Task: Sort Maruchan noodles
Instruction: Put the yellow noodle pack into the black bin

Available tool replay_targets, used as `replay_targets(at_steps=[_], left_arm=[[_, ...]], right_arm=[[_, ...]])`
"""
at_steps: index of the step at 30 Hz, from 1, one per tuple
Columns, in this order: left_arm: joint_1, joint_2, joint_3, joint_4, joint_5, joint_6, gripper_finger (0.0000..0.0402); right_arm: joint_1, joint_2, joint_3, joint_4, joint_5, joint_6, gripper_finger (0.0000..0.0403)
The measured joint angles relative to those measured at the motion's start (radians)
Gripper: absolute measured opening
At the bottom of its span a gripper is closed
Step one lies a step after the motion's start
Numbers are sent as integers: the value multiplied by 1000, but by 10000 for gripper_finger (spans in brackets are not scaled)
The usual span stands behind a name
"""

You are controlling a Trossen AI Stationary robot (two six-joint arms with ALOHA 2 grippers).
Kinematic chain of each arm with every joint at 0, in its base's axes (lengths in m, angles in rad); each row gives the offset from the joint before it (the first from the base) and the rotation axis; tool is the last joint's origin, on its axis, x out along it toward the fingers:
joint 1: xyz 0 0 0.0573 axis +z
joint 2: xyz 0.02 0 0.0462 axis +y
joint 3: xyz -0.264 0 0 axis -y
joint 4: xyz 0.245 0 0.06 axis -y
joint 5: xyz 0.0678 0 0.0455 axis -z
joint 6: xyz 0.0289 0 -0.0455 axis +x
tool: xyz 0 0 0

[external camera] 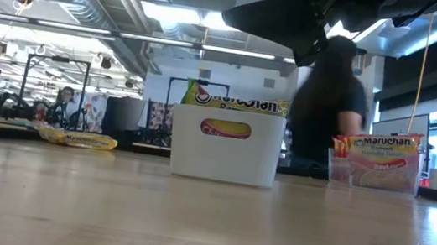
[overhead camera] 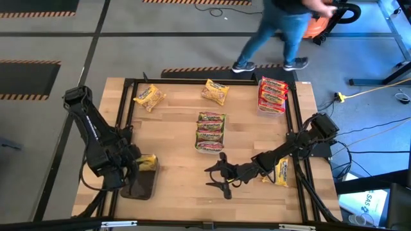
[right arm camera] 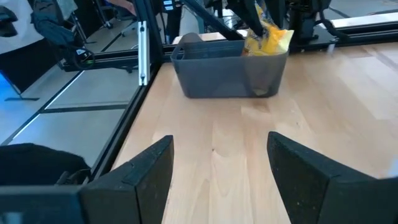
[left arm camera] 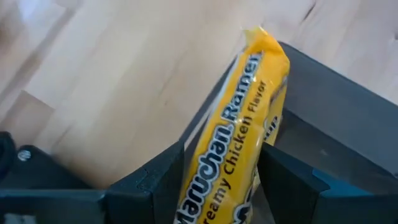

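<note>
A: Left gripper (overhead camera: pixel 142 164)?
B: Jaws pinching a yellow packet (left arm camera: pixel 239 140), Creamy Chicken, right over the dark tray (overhead camera: pixel 140 186) at the counter's (overhead camera: pixel 173 138) near-left corner.

A: Right gripper (overhead camera: pixel 217 175)?
B: Well above bare wood, near-centre, jaws spread, nothing between them.

A: Other noodles?
B: Green stack (overhead camera: pixel 210 131) mid-counter, red stack (overhead camera: pixel 272 94) far right. Two loose yellow packets (overhead camera: pixel 149 97) along the far edge, one more (overhead camera: pixel 281 172) by the right arm.

A: Anyone around?
B: A person (overhead camera: pixel 282 29) on the floor past the far edge.
</note>
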Motion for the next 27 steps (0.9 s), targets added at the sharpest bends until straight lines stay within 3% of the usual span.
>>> replay_targets(at_steps=[9,15,20,27], left_arm=[[46,0,62,-42,-81,29,194],[70,0,119,0,-219,57,194],[71,6,119,180,-350,165,194],[103,52,119,523,-433,522,194]], right_arm=[[-1,0,0,-2,27,0,237],[0,-48,-1,-75,22,4,237],[1,-187,0,-373,21,100,237],[57,-355,0,-868,-8,424,237]])
